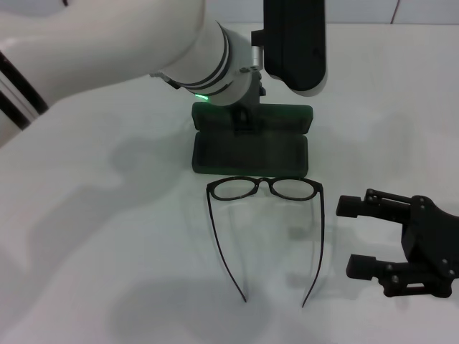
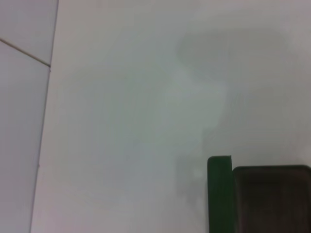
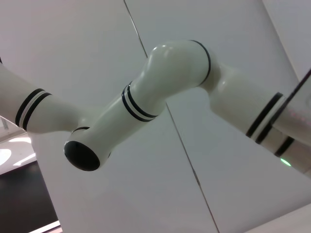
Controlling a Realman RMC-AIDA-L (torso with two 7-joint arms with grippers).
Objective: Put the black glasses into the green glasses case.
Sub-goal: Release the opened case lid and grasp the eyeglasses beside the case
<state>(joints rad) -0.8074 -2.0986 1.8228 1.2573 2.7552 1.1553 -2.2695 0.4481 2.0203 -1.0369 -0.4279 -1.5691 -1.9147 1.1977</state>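
Head view has the whole scene: the left arm point(image 1: 129, 50) reaches across the white table point(image 1: 93, 236) to the open green glasses case point(image 1: 251, 147), and its gripper sits at the case's hinge line, fingers hidden, so I cannot tell their state. The left wrist view catches only a corner of the case point(image 2: 221, 194), while the right wrist view shows just the other arm against a wall. The black glasses point(image 1: 265, 188) lie just in front of the case, temples unfolded toward the robot, bare table on both sides, and the right gripper point(image 1: 358, 236) hovers well above the table, off to the right of the right temple, jaws wide apart, holding nothing.

A plain white table point(image 1: 107, 236) fills the scene, with soft shadows. Behind it stand pale wall panels point(image 3: 233, 184) with thin seams.
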